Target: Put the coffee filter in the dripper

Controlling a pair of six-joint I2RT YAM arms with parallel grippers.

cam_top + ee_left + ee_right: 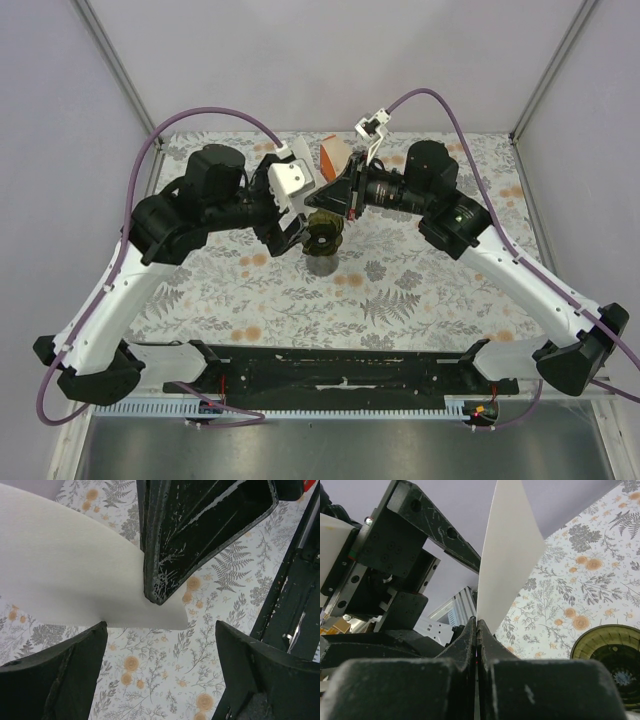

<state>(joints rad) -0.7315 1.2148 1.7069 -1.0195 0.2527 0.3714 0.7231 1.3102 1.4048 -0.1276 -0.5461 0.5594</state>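
Coffee filter [507, 555]: one white paper fan, held off the bench [420, 290], gripped near one edge by the right gripper [477, 626], whose jaws are pressed together on the sheet. From the right wrist it shows edge-on, its long axis running straight out from the jaws. From the left wrist its broad flat face shows, spreading to the left. Dripper [323, 235]: dark green funnel on a grey cup, upright mid-bench, with no paper in it. In the right wrist view its rim sits low at the right, below and beside the held sheet, not under it. Left gripper [161, 630]: jaws apart, holding nothing, just left of the dripper, with the filter's lower edge above their gap; whether they touch it cannot be told. Orange-and-cream pack [335, 155]: on the far side, beyond both grippers. Judgement: the right arm carries the filter, so the coming move likely depends on the left gripper closing on the sheet so the right can let go.
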